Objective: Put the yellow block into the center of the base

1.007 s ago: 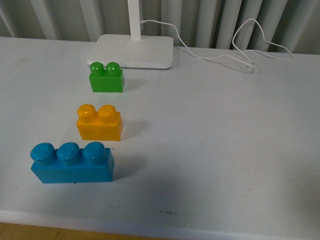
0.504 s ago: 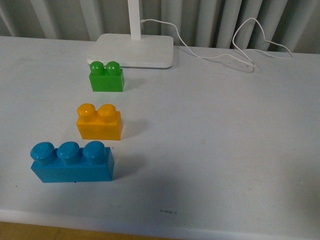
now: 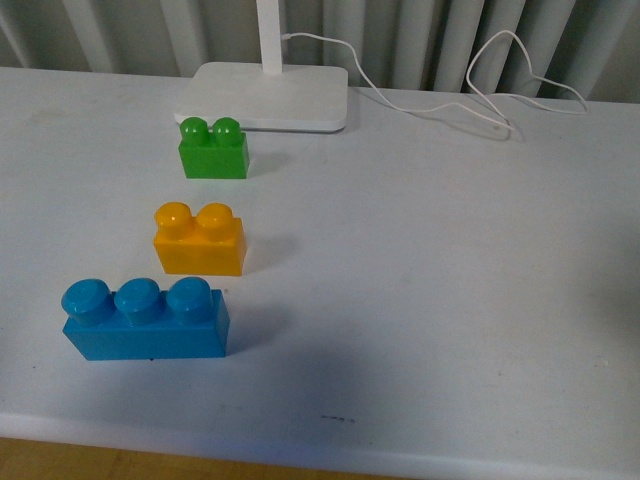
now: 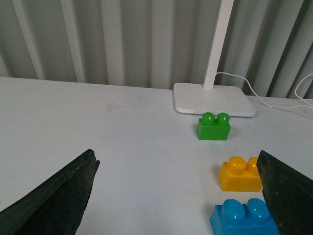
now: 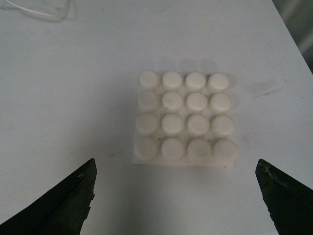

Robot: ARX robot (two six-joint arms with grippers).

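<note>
The yellow block [image 3: 199,240] stands on the white table, left of centre in the front view, between a green two-stud brick [image 3: 213,150] and a blue three-stud brick [image 3: 143,320]. It also shows in the left wrist view [image 4: 240,175], partly behind one black finger. My left gripper [image 4: 178,196] is open and empty above the table, beside the bricks. The base [image 5: 185,117], a white plate with a 4x4 grid of studs, shows only in the right wrist view. My right gripper [image 5: 176,198] is open and empty above it. Neither gripper shows in the front view.
A white lamp stand [image 3: 268,97] with its post stands at the back, and its white cable [image 3: 470,95] loops to the right. The green brick [image 4: 213,127] and blue brick [image 4: 244,218] also show in the left wrist view. The table's front edge [image 3: 320,455] is near.
The whole front view has shifted slightly; the bricks and lamp sit a few pixels differently. Nothing on the table has moved relative to the rest.
</note>
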